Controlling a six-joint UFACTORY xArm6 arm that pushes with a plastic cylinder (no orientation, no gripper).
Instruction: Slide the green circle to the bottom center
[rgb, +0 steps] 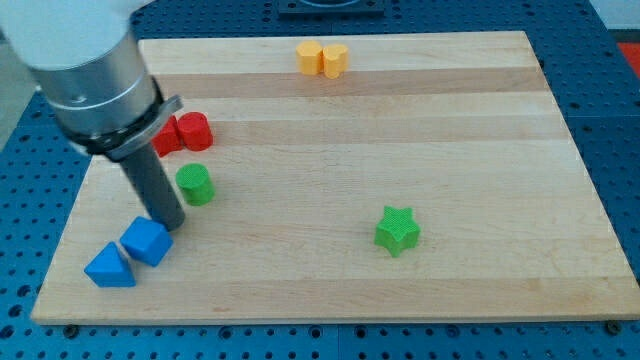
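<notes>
The green circle (195, 184) stands at the left of the wooden board (330, 280), below the red blocks. My tip (173, 226) rests on the board just below and left of the green circle, a small gap apart from it, and right beside the blue cube (146, 241). The rod rises up and left to the grey arm body, which hides the board's top left corner.
A blue triangle (109, 267) lies left of the blue cube. Two red blocks (185, 133) sit above the green circle, partly behind the arm. A green star (397, 230) lies right of centre. Two yellow blocks (322, 59) sit at the top centre.
</notes>
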